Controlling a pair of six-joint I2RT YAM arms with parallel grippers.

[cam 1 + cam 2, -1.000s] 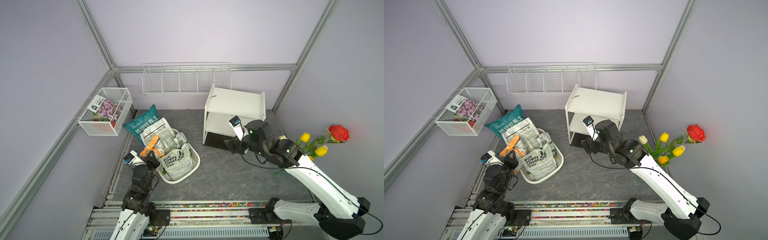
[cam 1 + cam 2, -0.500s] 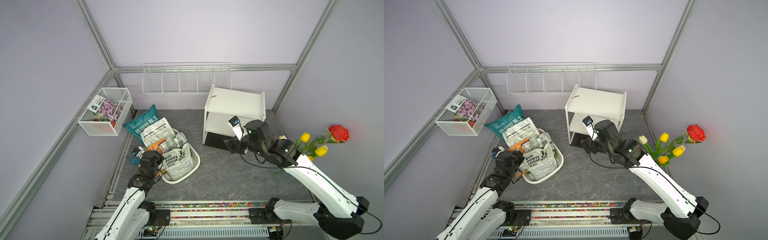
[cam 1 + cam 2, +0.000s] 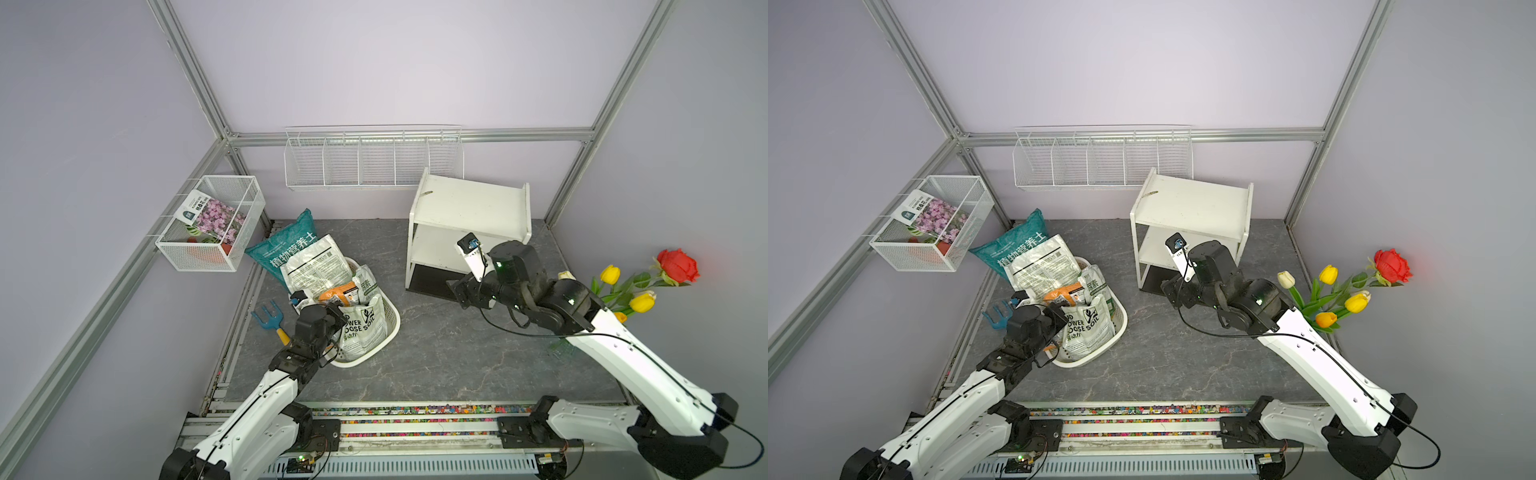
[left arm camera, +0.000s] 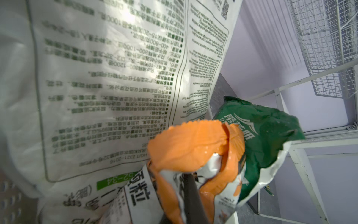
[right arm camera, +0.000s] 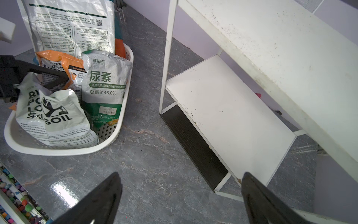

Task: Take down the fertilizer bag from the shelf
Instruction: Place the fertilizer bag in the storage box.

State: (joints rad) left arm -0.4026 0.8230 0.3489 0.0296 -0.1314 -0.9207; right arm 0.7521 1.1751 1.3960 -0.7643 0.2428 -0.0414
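My left gripper [image 3: 334, 308] pinched the crumpled orange fertilizer bag [image 3: 338, 293], left of centre. My right gripper [image 5: 181, 175] gaped wide near the white two-board shelf [image 3: 469, 208].

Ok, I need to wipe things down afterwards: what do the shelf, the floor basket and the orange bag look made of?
The shelf: white-painted or laminated board, matt, speckled with dirt; probably wood composite. The basket: smooth white moulded plastic, punched holes in the wall. The orange bag: glossy plastic or foil film, creased, with highlights.

Glossy, crinkled plastic orange bag [image 4: 193, 145]; matt, speckled white shelf [image 5: 232, 108].
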